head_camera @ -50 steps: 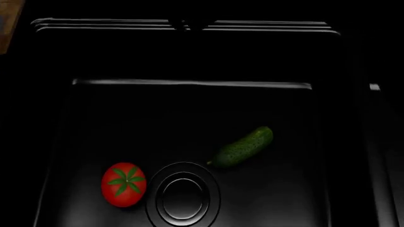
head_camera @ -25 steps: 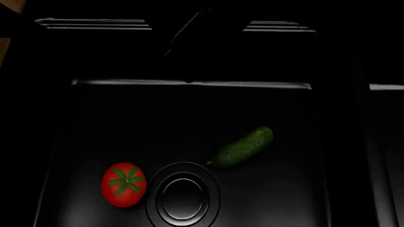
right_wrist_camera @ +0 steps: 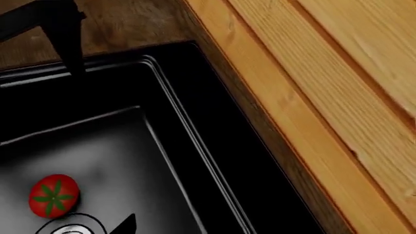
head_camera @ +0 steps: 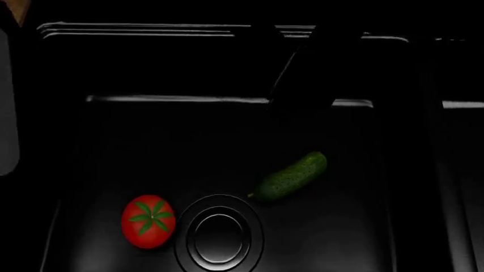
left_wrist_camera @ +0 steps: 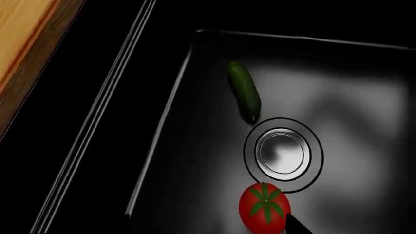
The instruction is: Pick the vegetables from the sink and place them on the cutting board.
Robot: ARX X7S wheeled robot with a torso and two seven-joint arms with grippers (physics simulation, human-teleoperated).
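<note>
Gripper tip still well away from tomato

Tomato left of drain, cucumber right.

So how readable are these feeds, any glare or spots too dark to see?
Head view: very dark, sink edges barely show, an arm is only a black silhouette; tomato and cucumber stay clear. Left wrist view: bright sheen on the basin floor and drain. Right wrist view: well lit wooden countertop, black basin.
</note>
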